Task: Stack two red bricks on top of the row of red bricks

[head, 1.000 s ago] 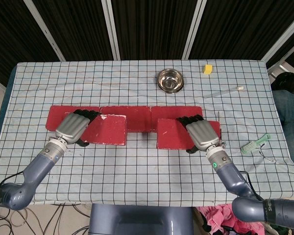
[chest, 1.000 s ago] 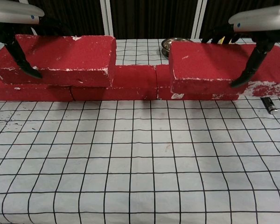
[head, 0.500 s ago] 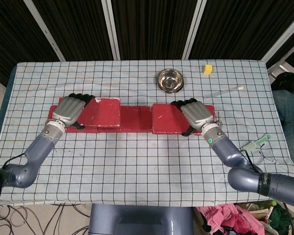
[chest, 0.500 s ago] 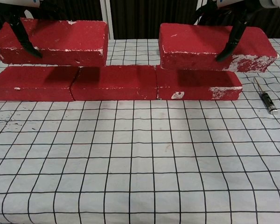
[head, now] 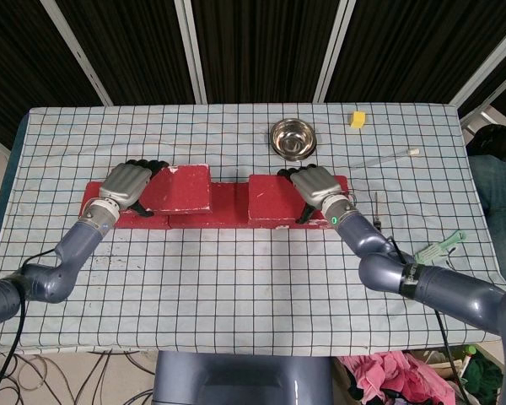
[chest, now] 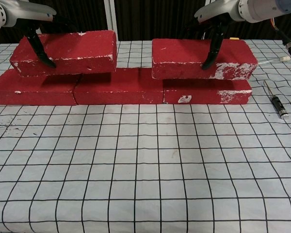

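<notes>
Each robot hand (left (head: 125,187), right (head: 317,187)) grips a brick (chest: 68,52) from above.

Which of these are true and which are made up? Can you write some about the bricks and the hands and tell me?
1. Each hand holds a red brick. True: the left hand grips the left brick, the right hand grips the right brick.
2. The two held bricks touch each other. False: a gap shows between them.
3. The row is made of blue bricks. False: they are red.
4. A metal bowl sits behind the row. True.
5. The yellow block is inside the bowl. False: it lies on the table, right of the bowl.
</notes>
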Action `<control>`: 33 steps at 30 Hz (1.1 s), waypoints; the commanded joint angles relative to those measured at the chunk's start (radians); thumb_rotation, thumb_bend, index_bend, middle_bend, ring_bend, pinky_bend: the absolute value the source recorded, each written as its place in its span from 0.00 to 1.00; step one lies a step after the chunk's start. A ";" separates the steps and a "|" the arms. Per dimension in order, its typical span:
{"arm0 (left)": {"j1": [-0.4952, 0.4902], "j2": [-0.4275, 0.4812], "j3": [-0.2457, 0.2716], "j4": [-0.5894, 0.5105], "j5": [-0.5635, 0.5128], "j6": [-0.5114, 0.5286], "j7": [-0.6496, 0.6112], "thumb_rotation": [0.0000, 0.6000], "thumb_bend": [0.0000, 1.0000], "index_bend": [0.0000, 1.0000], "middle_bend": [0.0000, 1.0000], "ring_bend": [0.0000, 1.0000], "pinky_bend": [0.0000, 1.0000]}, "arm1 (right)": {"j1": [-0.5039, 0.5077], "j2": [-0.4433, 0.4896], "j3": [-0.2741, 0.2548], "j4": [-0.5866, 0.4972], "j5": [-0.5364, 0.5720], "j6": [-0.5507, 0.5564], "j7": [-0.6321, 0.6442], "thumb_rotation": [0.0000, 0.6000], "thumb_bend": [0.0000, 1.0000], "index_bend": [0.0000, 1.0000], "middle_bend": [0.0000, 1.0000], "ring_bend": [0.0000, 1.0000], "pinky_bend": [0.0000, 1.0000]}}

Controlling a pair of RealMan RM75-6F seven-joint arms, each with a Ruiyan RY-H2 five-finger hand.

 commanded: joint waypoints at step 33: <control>-0.005 -0.046 0.023 0.145 0.155 -0.100 -0.174 1.00 0.18 0.18 0.19 0.12 0.24 | 0.160 -0.207 -0.094 0.237 0.031 -0.020 0.101 1.00 0.07 0.15 0.20 0.17 0.12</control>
